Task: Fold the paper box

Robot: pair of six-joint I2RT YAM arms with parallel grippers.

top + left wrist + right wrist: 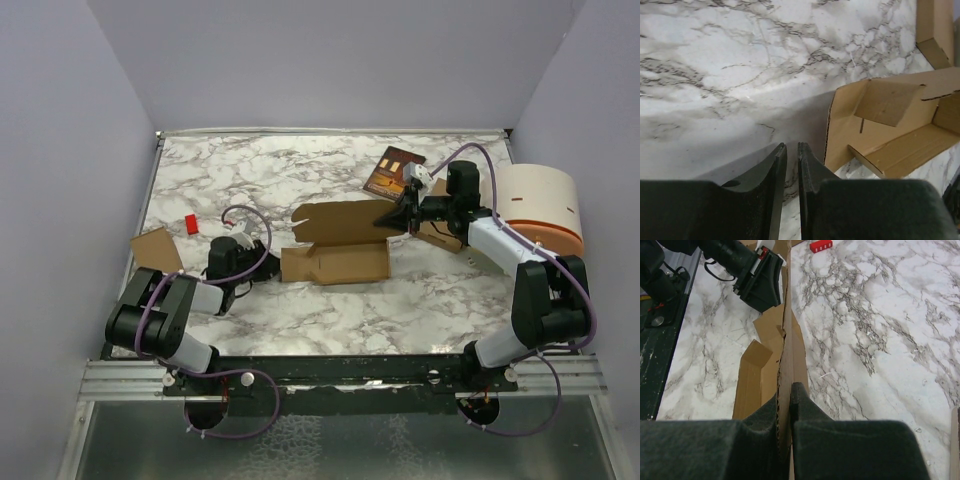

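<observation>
Placement: paper box (338, 245) lies part-opened in the middle of the marble worktop (250, 170), flaps spread, one panel raised.
Long axis: runs left to right across the worktop, between the two arms.
Right gripper (402, 217): clamped on the box's right end; its wrist view shows the cardboard edge pinched upright between the jaws.
Left gripper (791, 146): jaws drawn almost together with only a thin slit, nothing in them; tips low over bare marble.
Key relation: the box's left end sits just beside the left gripper, ahead and to its right, not touching; the nearest wall and loose side flap (887, 102) face it.
Nearer arm: the left one for the free end, since the right is busy anchoring.
Judgement: the next fold probably falls to the left gripper, pushing or lifting that flap inward while the right end is held.
</observation>
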